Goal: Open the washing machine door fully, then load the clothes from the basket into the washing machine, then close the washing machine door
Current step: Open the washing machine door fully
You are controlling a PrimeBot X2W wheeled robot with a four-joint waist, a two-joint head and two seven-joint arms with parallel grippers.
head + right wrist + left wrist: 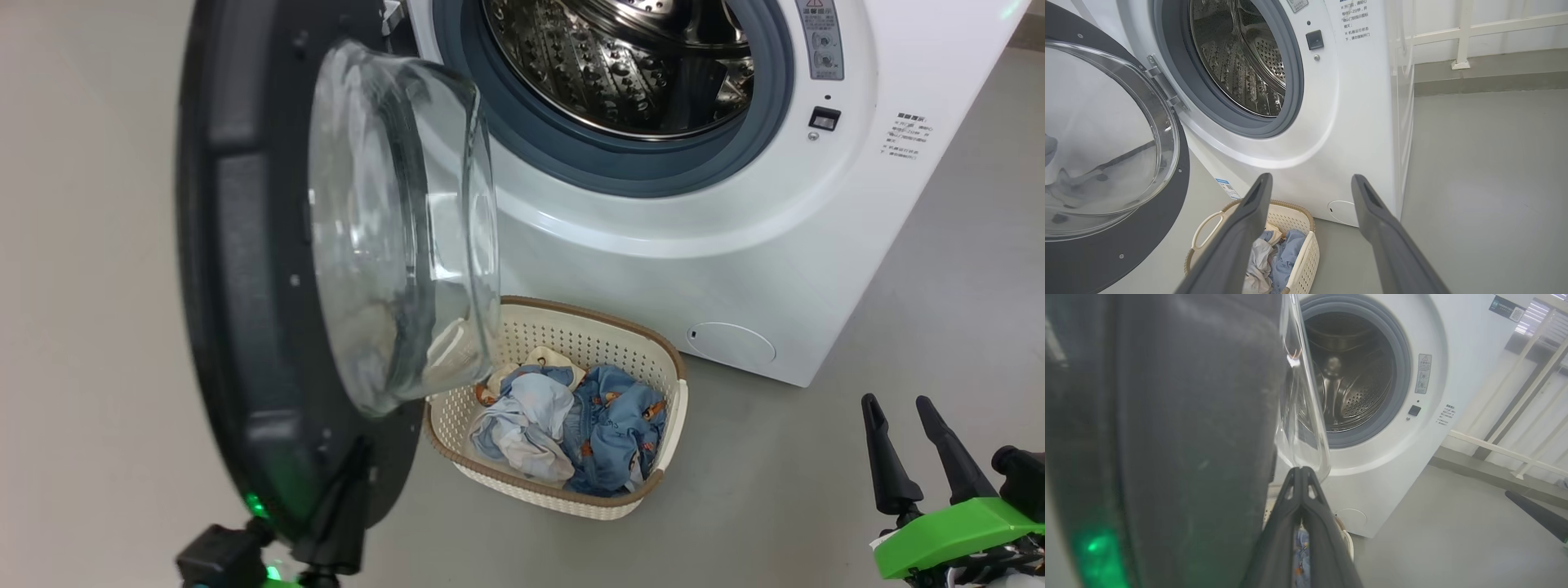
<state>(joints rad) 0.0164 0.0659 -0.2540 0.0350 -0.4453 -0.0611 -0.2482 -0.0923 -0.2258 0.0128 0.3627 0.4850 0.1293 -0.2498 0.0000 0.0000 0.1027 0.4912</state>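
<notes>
The washing machine point(694, 261) stands with its steel drum point(620, 65) exposed. The washing machine door point(237, 245) hangs swung out to the left, its glass bowl point(392, 229) bulging over the basket point(571, 339). The basket sits on the floor below the opening and holds the clothes point(571, 425), blue printed and pale pieces. My left gripper point(343, 490) is shut and empty, close against the door's lower inner rim; in the left wrist view its tips point(1301, 470) meet beside the door point(1167, 437). My right gripper point(896, 404) stands open at the lower right, right of the basket point(1306, 253).
Grey floor point(775, 490) spreads in front of the machine and to its right. A raised kerb point(1494, 77) and a white railing point(1461, 36) run behind the machine's right side. The open door takes up the space left of the basket.
</notes>
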